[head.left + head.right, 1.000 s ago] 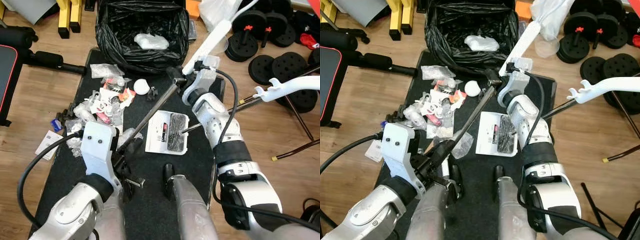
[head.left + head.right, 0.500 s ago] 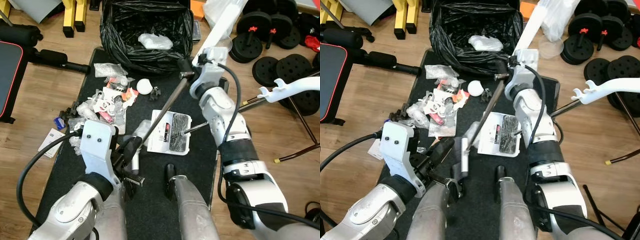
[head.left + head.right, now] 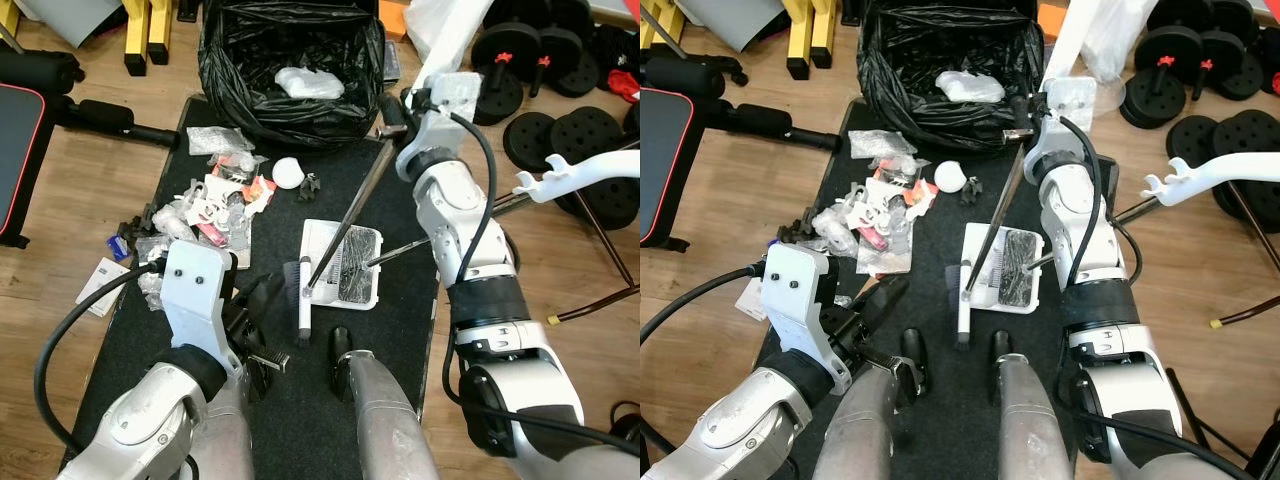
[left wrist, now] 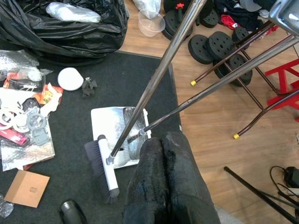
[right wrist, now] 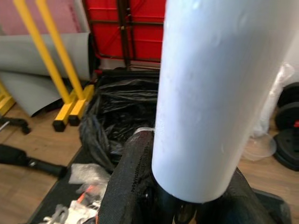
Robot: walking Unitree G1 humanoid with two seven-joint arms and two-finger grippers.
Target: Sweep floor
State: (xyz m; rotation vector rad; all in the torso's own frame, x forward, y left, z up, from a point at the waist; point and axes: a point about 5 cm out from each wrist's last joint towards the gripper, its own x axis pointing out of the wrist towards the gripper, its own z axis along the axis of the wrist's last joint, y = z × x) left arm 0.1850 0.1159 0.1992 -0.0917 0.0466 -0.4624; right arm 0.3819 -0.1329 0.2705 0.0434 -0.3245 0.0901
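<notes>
Since the earlier frames, the broom point(image 3: 345, 225) has swung rightward across the black mat point(image 3: 120, 345): its white brush head, which lay near the left gripper point(image 3: 262, 298), now rests on the mat against the near left edge of the white dustpan point(image 3: 352, 240), with its metal pole slanting up toward the right gripper point(image 3: 392, 112). The right arm has stretched further forward, toward the black bin bag point(image 3: 290, 60) standing open at the mat's far end.

That right gripper is closed around the white top grip of the broom handle, as the right wrist view shows with the fingers point(image 5: 133, 186) wrapped about the white tube. The left gripper hovers low over the mat just left of the brush head, its two black fingers point(image 4: 163, 182) pressed together and holding nothing.

A scatter of wrappers and plastic scraps point(image 3: 215, 205) lies on the mat's left side, with a white ball point(image 3: 288, 172) beyond it near the bag.
</notes>
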